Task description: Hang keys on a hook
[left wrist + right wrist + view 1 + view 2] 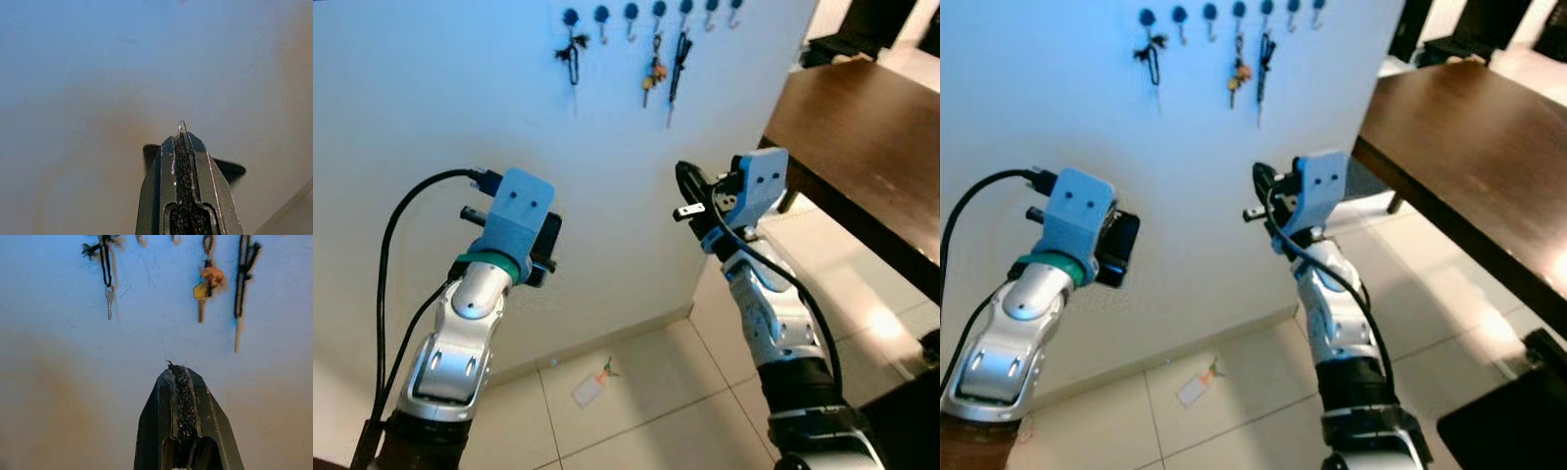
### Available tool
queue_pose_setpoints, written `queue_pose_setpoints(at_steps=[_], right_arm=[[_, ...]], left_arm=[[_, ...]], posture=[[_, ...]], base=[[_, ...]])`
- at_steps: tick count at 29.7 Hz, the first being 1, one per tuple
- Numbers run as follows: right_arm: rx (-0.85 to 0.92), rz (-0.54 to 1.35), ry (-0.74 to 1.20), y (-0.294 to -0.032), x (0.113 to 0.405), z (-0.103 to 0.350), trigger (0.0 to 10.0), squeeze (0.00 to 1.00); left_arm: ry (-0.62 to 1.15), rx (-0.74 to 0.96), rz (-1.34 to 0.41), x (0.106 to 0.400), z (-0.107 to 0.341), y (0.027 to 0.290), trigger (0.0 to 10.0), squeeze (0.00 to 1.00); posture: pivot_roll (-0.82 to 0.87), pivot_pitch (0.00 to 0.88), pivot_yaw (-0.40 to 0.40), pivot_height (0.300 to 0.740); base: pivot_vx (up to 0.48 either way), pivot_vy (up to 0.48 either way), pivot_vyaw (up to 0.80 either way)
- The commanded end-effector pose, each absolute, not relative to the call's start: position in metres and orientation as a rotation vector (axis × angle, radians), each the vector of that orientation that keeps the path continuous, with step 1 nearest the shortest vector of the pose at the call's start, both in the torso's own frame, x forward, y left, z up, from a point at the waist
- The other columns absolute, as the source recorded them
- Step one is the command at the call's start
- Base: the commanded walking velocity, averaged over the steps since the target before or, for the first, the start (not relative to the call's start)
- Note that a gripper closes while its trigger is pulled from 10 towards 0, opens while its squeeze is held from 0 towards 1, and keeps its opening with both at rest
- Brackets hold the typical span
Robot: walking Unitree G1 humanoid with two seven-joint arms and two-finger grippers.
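Observation:
A row of blue hooks (631, 11) runs along the top of the pale wall. Three hold keys: one on a black cord (573, 54), an orange and yellow bunch (653, 70), and one on a black strap (678, 64). Another key with a white tag (590, 389) lies on the floor tiles by the wall's foot. My right gripper (180, 369) is raised below the hanging keys, shut with nothing seen between its fingers. My left gripper (181, 139) points at bare wall lower left, also shut; a thin silvery glint shows at its tip.
A dark wooden table (871, 127) stands at the right, its edge close to my right arm. The skirting board (607, 343) meets beige floor tiles (685, 392) below. Black cables (396, 235) loop from my left wrist.

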State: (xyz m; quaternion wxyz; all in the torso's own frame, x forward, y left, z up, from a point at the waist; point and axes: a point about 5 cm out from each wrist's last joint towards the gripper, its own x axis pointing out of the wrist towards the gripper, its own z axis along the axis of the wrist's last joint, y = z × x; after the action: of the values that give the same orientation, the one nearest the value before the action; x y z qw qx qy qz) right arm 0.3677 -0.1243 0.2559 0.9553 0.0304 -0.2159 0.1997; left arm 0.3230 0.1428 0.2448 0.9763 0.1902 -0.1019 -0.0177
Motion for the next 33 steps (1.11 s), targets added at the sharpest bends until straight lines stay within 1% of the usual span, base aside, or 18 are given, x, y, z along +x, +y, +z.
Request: queue_pose_setpoints(at_steps=[1, 4, 9, 13, 16, 21, 33], right_arm=[[0.061, 0.409, -0.428, -0.123, 0.368, 0.252, 10.0, 0.00], [0.061, 0.407, -0.434, -0.124, 0.368, 0.254, 10.0, 0.00], [0.067, 0.402, -0.437, -0.124, 0.369, 0.255, 10.0, 0.00], [0.073, 0.401, -0.433, -0.124, 0.369, 0.254, 10.0, 0.00], [0.087, 0.404, -0.426, -0.124, 0.369, 0.253, 10.0, 0.00], [0.099, 0.411, -0.421, -0.123, 0.369, 0.252, 10.0, 0.00], [0.097, 0.415, -0.426, -0.122, 0.368, 0.252, 10.0, 0.00]], left_arm=[[-0.207, 0.397, -0.039, 0.321, 0.242, 0.143, 10.0, 0.00], [-0.222, 0.389, -0.039, 0.320, 0.244, 0.142, 10.0, 0.00], [-0.302, 0.328, -0.053, 0.317, 0.257, 0.136, 10.0, 0.00], [-0.311, 0.331, -0.047, 0.317, 0.257, 0.135, 10.0, 0.00], [-0.320, 0.373, -0.040, 0.317, 0.256, 0.134, 10.0, 0.00], [-0.325, 0.413, -0.038, 0.317, 0.254, 0.133, 10.0, 0.00], [-0.328, 0.421, -0.033, 0.317, 0.253, 0.135, 10.0, 0.00]], posture=[[0.12, 0.094, 0.058, 0.740], [0.12, 0.092, 0.056, 0.740], [0.12, 0.086, 0.057, 0.740], [0.12, 0.085, 0.057, 0.740], [0.12, 0.082, 0.060, 0.740], [0.12, 0.080, 0.059, 0.740], [0.12, 0.084, 0.061, 0.740]], base=[[0.000, 0.000, 0.80], [0.000, 0.000, 0.80], [0.000, 0.000, 0.79], [0.000, 0.000, 0.78], [0.000, 0.000, 0.00], [0.000, -0.374, 0.00], [0.000, -0.480, 0.00]])
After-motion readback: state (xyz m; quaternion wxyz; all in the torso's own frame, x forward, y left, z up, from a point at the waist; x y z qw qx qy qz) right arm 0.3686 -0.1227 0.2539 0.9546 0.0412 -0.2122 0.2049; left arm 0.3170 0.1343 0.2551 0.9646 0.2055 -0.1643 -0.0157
